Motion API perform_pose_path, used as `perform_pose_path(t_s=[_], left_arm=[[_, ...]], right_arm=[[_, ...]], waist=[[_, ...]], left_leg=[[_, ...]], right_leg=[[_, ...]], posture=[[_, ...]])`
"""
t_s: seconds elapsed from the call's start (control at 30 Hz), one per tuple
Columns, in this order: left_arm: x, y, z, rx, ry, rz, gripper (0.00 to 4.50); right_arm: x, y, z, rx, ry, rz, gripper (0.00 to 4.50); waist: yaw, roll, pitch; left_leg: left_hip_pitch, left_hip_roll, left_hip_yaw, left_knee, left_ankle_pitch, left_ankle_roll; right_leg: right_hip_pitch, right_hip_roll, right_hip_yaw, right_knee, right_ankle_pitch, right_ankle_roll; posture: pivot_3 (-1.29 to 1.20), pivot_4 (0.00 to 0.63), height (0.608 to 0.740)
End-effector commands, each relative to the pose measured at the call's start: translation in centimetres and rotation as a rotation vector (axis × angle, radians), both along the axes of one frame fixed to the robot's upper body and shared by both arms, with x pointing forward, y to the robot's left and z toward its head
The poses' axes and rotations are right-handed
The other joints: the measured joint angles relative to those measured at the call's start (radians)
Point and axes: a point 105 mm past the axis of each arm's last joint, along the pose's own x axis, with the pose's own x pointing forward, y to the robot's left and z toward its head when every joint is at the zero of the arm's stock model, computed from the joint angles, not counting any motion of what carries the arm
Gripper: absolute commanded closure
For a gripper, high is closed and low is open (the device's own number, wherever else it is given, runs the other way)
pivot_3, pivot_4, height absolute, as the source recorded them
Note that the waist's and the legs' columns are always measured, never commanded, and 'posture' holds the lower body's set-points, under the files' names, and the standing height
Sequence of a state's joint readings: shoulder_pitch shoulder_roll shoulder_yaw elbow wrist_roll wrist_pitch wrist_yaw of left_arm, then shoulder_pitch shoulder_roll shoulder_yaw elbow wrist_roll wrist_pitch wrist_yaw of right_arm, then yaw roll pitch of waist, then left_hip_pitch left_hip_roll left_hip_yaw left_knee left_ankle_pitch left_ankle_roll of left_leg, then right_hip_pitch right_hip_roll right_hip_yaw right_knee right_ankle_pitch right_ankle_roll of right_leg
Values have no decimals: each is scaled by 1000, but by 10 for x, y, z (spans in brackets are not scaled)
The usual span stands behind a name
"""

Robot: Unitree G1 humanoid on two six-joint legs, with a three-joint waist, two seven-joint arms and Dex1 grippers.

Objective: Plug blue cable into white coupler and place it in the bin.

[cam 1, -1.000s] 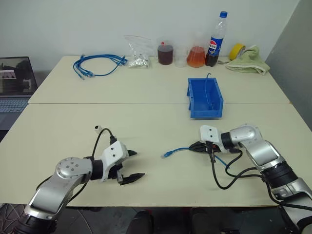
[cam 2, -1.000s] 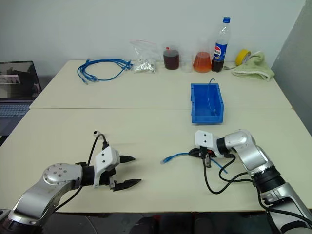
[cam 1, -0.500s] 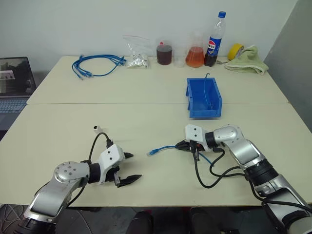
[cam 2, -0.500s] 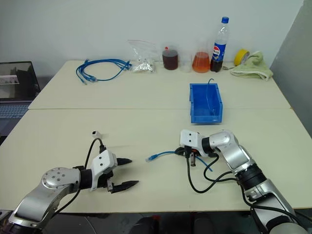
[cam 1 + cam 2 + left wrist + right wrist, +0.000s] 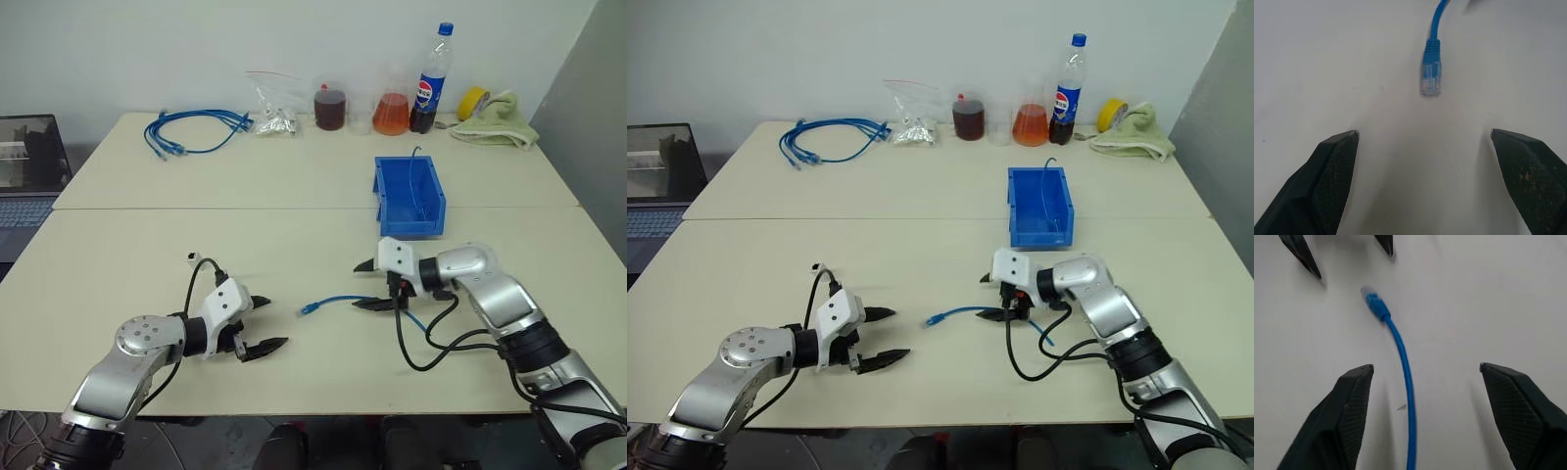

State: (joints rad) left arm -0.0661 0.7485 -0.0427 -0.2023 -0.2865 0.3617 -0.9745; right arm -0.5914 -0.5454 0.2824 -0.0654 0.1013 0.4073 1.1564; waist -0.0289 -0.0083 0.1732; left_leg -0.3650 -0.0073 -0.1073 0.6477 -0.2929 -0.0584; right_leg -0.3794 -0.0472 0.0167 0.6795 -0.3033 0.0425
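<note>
Blue cable [image 5: 338,300] lies loose on the beige table [image 5: 294,245]; we note its clear plug [image 5: 1430,84] points toward our left gripper [image 5: 263,322] and sits just ahead of that gripper's spread tips, not touching them. The cable's other stretch runs under our right gripper [image 5: 370,284], between its two black fingers [image 5: 1347,416], and neither finger touches it.

Left gripper: we see its jaws wide apart, holding nothing, hovering low over the table. Right gripper: jaws likewise wide apart, holding nothing, pointing across toward the left gripper with the cable between the two.

White coupler [image 5: 195,258]: a tiny block on the table just beyond our left gripper, on its outer side, well apart from the cable's plug.

Bin [image 5: 384,191]: blue, open-topped, standing beyond our right gripper, near it but clear of it. A thin strand stands inside; we cannot tell what it is.
</note>
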Motion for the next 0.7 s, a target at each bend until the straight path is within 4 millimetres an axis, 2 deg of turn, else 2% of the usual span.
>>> perform_pose_path(t_s=[0.03, 0.17, 0.23, 0.37, 0.7], left_arm=[[5, -7, 8, -4, -50, -34, 0], [8, -12, 9, -7, -59, -33, 0], [8, -14, 6, -8, -41, -43, 0], [8, -23, 5, -29, -8, -61, 0], [15, -29, -11, 20, 89, -64, 0]], right_arm=[[-20, -10, 24, 79, -24, -10, 39], [-54, -26, 15, 110, 68, -65, 39], [-71, -27, 6, 133, 118, -99, 39], [-92, -24, -9, 145, 168, -142, 39], [-95, -22, -13, 162, 151, -229, 39]], waist=[[1, 0, 0], [2, 0, 0], [2, 0, 0], [-6, -1, 0], [-2, -1, 0]], left_leg=[[0, 0, 0, 0, 0, 0], [-1, 0, 0, -1, 0, 0], [-1, 0, 0, -1, 0, 0], [0, 0, 1, -1, 0, 0], [1, 1, 1, 0, 0, 0]], right_leg=[[0, 0, 0, 0, 0, 0], [0, -1, 0, -1, 0, 0], [0, -1, 0, -1, 0, 0], [0, 0, 1, 0, 0, 0], [2, 3, -1, 1, 0, 1]], posture=[[0, 150, 740], [0, 150, 740], [0, 150, 740], [0, 150, 740], [0, 150, 740]])
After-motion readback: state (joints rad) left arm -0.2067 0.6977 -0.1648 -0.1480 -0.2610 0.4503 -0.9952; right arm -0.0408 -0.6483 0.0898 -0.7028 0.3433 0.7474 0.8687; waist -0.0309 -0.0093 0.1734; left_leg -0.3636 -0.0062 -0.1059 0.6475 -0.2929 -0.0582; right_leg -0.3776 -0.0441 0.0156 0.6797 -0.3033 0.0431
